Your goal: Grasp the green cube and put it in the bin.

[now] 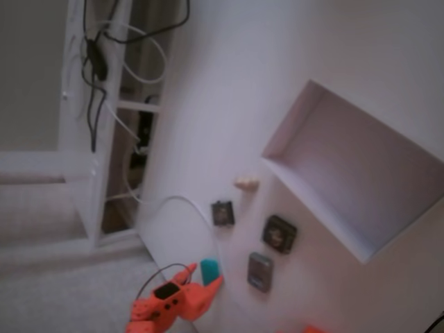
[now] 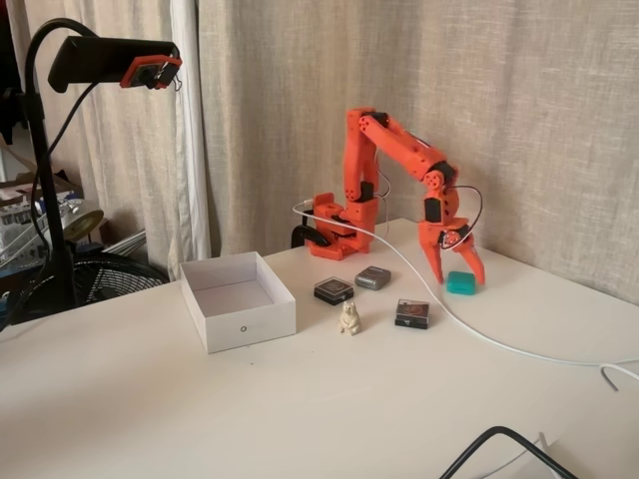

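The green cube (image 2: 460, 284) is a small teal block resting on the white table, right of the arm's base. My orange gripper (image 2: 459, 278) hangs over it, pointing down and open, with a finger on each side of the cube. In a fixed view from above, the green cube (image 1: 209, 268) shows at the tips of the gripper (image 1: 206, 274) near the bottom edge. The bin (image 2: 255, 324) is a shallow white open box, empty, at the left of the table. From above, the bin (image 1: 288, 132) lies at the right.
Between cube and bin lie two dark square blocks (image 2: 333, 290) (image 2: 411, 314), a grey-blue block (image 2: 372, 277) and a small cream figurine (image 2: 349, 318). A white cable (image 2: 499, 344) runs across the table past the cube. A camera stand (image 2: 45, 200) rises at the left.
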Controlling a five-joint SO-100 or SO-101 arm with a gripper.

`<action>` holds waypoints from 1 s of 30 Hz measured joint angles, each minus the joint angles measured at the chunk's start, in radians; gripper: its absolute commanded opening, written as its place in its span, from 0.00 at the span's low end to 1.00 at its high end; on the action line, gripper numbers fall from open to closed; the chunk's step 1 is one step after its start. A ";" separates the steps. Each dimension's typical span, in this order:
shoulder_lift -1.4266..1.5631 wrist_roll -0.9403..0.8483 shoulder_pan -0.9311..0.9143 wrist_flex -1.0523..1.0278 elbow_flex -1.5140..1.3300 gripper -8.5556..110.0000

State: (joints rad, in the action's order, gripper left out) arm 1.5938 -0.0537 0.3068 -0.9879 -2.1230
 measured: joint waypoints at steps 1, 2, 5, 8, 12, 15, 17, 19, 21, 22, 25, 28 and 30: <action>-0.005 0.000 0.000 0.000 0.003 0.35; -0.009 0.000 0.002 0.000 0.005 0.35; -0.020 0.000 0.009 -0.009 0.011 0.35; -0.028 0.000 0.011 -0.012 0.018 0.35; -0.029 0.000 0.026 -0.012 0.020 0.35; -0.029 0.000 0.035 -0.011 0.020 0.36; -0.029 0.000 0.038 -0.011 0.020 0.36; -0.032 0.000 0.040 -0.011 0.028 0.36; -0.035 0.000 0.041 -0.011 0.031 0.36; -0.037 0.000 0.043 -0.011 0.031 0.36; -0.040 0.000 0.044 -0.021 0.035 0.36; -0.041 0.000 0.044 -0.043 0.041 0.35; -0.041 0.000 0.044 -0.040 0.035 0.35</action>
State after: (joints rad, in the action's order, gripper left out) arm 1.5524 -0.0537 0.3513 -1.0278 -2.0877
